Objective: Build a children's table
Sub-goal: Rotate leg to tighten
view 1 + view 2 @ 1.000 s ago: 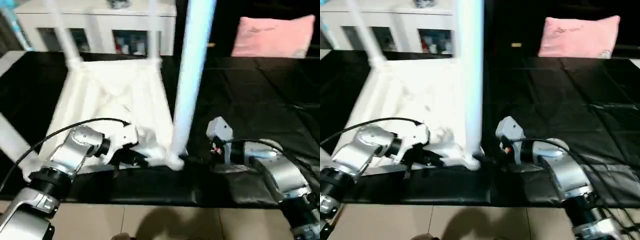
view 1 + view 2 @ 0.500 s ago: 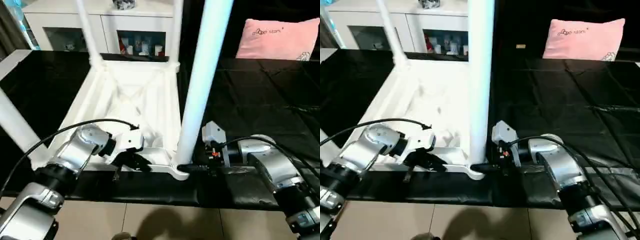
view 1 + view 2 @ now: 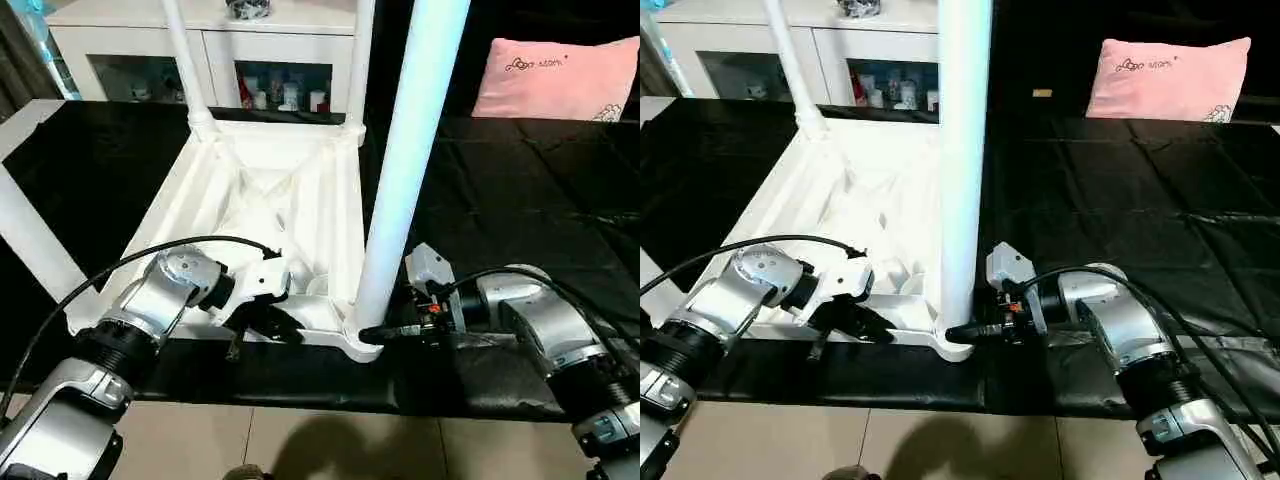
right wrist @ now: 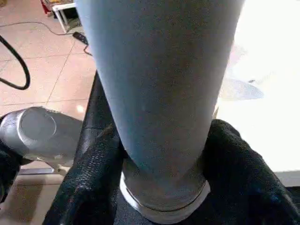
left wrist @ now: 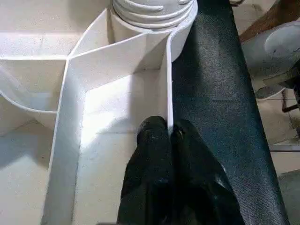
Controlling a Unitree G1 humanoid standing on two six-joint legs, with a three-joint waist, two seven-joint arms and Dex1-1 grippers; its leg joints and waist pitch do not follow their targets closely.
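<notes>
A desk (image 3: pixel 520 200) covered in shiny black sheeting stands on a pale tiled floor (image 3: pixel 330 445). Behind it is a white cabinet (image 3: pixel 130 60) with glass doors, and a pink cushion (image 3: pixel 555 80) lies at the far right.

The tabletop (image 3: pixel 270 215) of the children's table lies upside down on the desk's left half, ribbed underside up, its long axis running away from the robot. Four white legs stand up from the corner sockets: the near right leg (image 3: pixel 405 170) rises tall and slightly tilted past the top of the picture, the near left leg (image 3: pixel 30 250) leans out to the left, and the far left leg (image 3: pixel 185 60) and far right leg (image 3: pixel 358 60) stand at the back corners.

The left gripper (image 3: pixel 262 322) is at the near edge of the tabletop; the left wrist view shows its black jaws pressed shut on the thin upright rim (image 5: pixel 165 93), one on each side. The right gripper (image 3: pixel 975 330) reaches in level from the right to the base of the near right leg. The right wrist view shows its jaws on either side of that leg, touching it just above the socket collar (image 4: pixel 164 206); the same view shows the other arm's silver wrist (image 4: pixel 37 136) beyond, over the floor.
</notes>
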